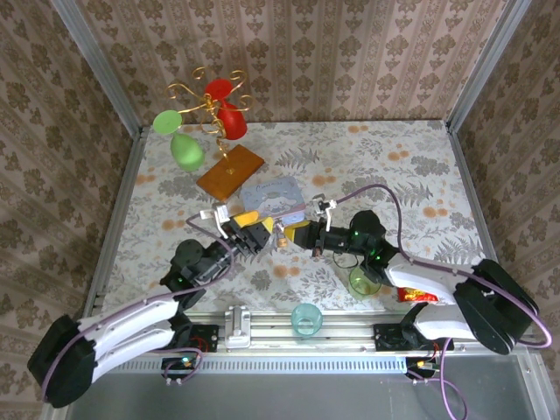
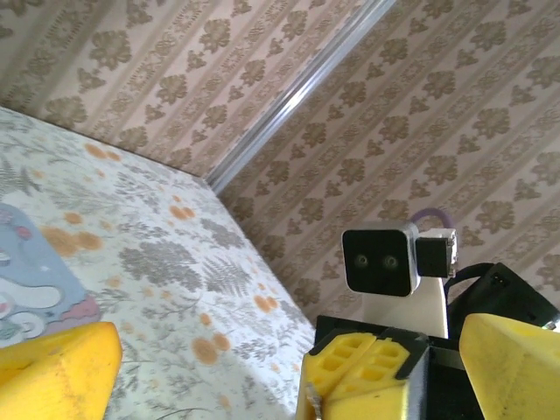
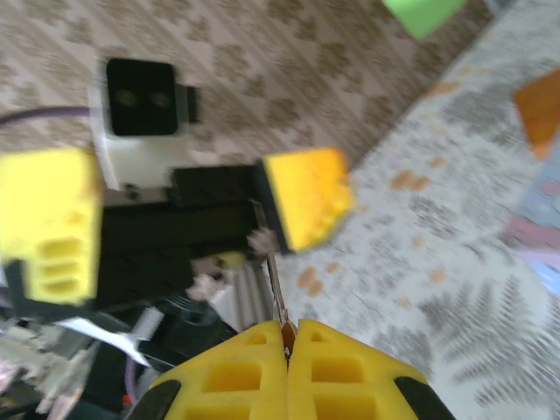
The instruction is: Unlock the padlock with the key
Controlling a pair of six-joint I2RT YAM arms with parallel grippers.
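Observation:
My right gripper (image 3: 286, 337) is shut on the key (image 3: 276, 280), a thin metal blade that sticks out past its yellow fingertips. The key's far end reaches a small blurred lump (image 3: 260, 238) next to one finger (image 3: 306, 197) of the left gripper; I cannot tell whether that lump is the padlock. My left gripper (image 2: 289, 367) stands wide open, its yellow fingers (image 2: 52, 372) on either side of the right gripper's shut tips (image 2: 367, 376). From above, the left gripper (image 1: 254, 229) and the right gripper (image 1: 296, 233) meet tip to tip at mid-table.
A pale blue cartoon tin (image 1: 276, 197) lies just behind the grippers. A wooden-based mug tree (image 1: 210, 109) with red and green cups stands at the back left. A green cup (image 1: 363, 282), a teal cup (image 1: 306, 318) and a red packet (image 1: 418, 296) sit near the front.

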